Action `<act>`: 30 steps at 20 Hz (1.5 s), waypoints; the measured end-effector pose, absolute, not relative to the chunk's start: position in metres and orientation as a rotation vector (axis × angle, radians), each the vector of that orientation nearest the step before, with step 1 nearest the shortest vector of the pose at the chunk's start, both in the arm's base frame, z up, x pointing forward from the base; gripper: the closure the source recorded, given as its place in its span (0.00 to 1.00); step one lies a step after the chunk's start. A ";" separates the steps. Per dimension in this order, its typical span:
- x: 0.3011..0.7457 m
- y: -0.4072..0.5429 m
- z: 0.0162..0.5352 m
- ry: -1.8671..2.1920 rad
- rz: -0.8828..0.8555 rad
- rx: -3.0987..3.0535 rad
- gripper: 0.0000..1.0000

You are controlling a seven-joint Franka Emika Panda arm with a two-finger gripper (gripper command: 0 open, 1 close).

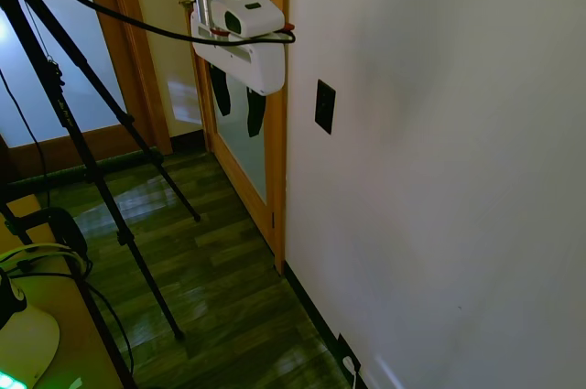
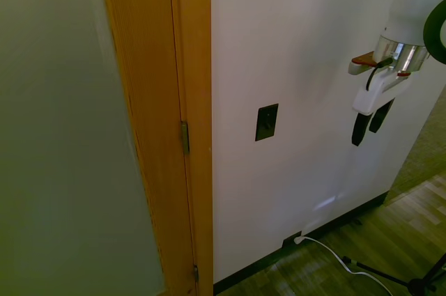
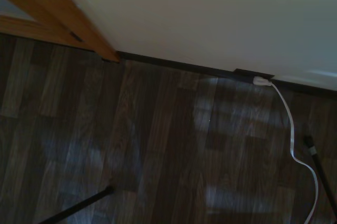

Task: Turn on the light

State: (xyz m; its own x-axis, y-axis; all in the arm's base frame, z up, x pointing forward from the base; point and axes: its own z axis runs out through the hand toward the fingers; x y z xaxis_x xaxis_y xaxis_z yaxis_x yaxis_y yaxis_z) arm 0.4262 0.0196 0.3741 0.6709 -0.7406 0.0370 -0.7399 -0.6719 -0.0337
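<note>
Black and upright, the small switch [image 1: 324,106] sat on the white wall [image 1: 439,178], just beside the wooden door frame [image 1: 273,87] and at about the height of the gripper's fingers. In the second exterior view the same plate [image 2: 266,122] showed a little way along the wall from the frame [image 2: 191,129], with a hinge [image 2: 185,137] on the frame at nearly the same level. The gripper [image 1: 237,102] hung from the white arm with its two dark fingers [image 1: 255,113] pointing down toward the floor, parted with a clear gap between them and nothing held. It was off the wall and apart from the switch, not touching it; in the second exterior view the gripper [image 2: 369,123] stood well to the side of the plate, away from the door frame. Low on the wall, at the dark baseboard [image 3: 174,65], a black outlet plate [image 3: 251,73] carried a white plug [image 3: 261,81], and a white cord [image 3: 292,129] trailed from it across the wood-plank floor [image 3: 131,139]. The wrist view took in only that floor, the foot of the wall and the bottom end of the door frame [image 3: 58,21], all somewhat dim
</note>
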 end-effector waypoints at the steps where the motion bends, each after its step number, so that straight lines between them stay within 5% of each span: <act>1: 0.426 0.020 0.374 1.266 -0.073 -2.857 0.00; 17: 0.569 0.064 0.275 1.411 -0.617 -2.558 0.00; 18: 0.572 0.065 0.271 1.410 -0.660 -2.536 1.00; 30: 0.572 0.084 0.269 1.456 -0.858 -2.419 1.00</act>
State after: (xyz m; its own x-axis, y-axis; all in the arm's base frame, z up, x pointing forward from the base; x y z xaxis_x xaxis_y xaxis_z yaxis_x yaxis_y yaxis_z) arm 0.5719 0.0843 0.2689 0.3501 -0.8567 0.3787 -0.7464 -0.4995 -0.4398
